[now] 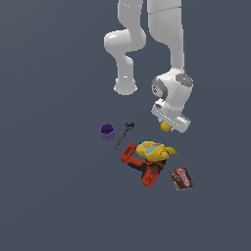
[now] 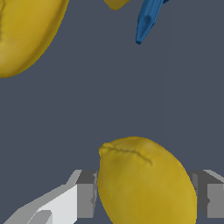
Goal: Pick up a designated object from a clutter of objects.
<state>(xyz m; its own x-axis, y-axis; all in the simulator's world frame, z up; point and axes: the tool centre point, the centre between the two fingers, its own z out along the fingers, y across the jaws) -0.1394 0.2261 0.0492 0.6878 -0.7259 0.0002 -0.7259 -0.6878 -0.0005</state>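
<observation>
Yellow ball [image 2: 146, 183] sits gripped between the claw [image 2: 146, 199] fingers [image 2: 85, 194], both touching it.

In the exterior view the white gripper [image 1: 169, 122] left most of the small round yellow fruit [image 1: 165, 126] in sight, and the wrist view's edge cut off its lower part.

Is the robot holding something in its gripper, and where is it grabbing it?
Yes, it looks so. The gripper has its fingers on opposite sides of the small yellow fruit, around its middle. The exterior view shows the fruit tucked under the gripper.
</observation>
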